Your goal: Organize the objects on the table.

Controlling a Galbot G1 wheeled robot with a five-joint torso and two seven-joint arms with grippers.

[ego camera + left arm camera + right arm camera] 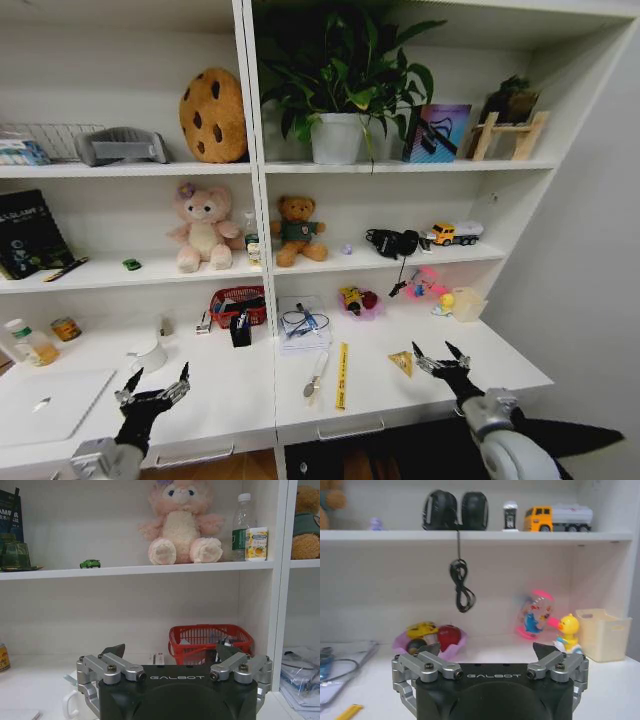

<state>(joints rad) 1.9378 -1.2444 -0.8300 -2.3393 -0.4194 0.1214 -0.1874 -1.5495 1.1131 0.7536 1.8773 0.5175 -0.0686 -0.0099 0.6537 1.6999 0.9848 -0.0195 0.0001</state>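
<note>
On the white table (225,395), the silver laptop (45,402) lies shut at the far left, with a small tin (66,328) behind it. A spoon (315,378), a yellow ruler (342,375) and a yellow wedge (402,362) lie near the middle. A green toy car (132,264) (90,563) and a black pen (66,268) rest on the shelf above. My left gripper (155,392) (170,652) hovers open beside the laptop. My right gripper (440,356) (487,650) hovers open just right of the wedge. Both hold nothing.
At the back of the table stand a red basket (238,305) (210,639), a black pen holder (240,330), a white mug (150,355), papers with cables (303,325), a purple bowl of toys (430,637) and a beige box (602,632). Plush toys sit on the shelf.
</note>
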